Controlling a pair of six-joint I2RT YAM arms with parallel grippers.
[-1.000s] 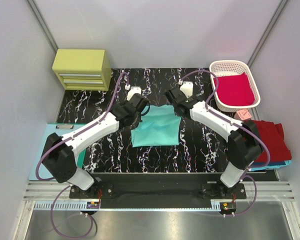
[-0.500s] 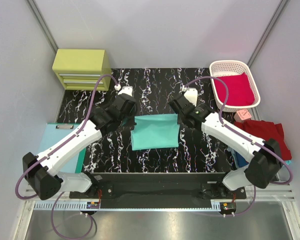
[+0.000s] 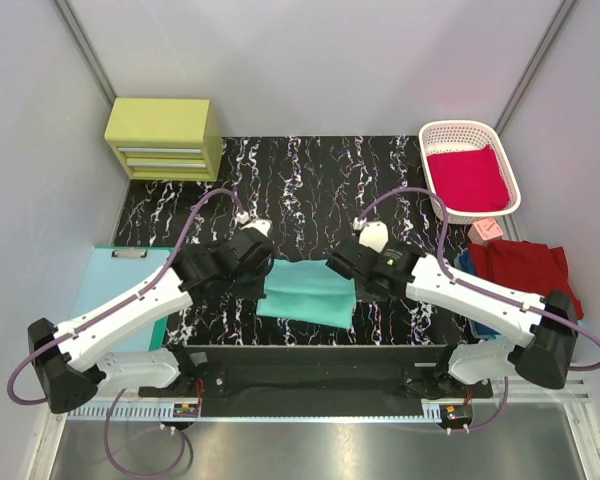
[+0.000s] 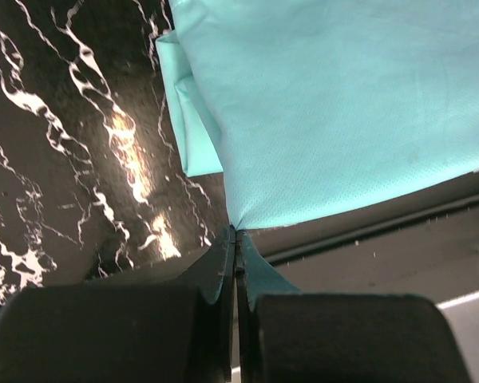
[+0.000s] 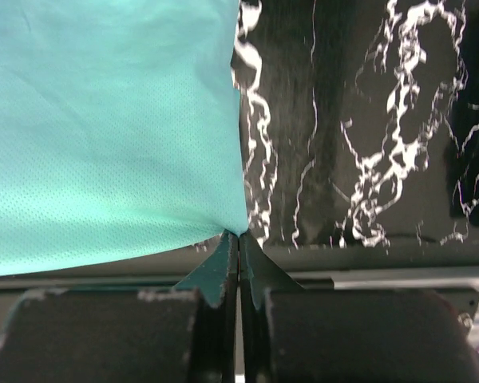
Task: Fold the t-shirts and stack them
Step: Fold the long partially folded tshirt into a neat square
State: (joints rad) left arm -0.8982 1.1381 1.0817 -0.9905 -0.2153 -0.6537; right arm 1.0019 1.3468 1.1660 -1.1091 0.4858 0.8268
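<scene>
Basket (image 3: 463, 125) at the far right holds a folded crimson t-shirt (image 3: 468, 178).

Right gripper (image 5: 238, 242) is clamped tight, jaws pressed flat together, and the very corner of the mint-teal t-shirt (image 5: 104, 120) is nipped between their tips. From that corner the cloth fans up and to the left, smooth, filling that side of the view. On the right is the black table (image 5: 343, 120), streaked with white marble veins, its edge crossing level with the tips.
</scene>
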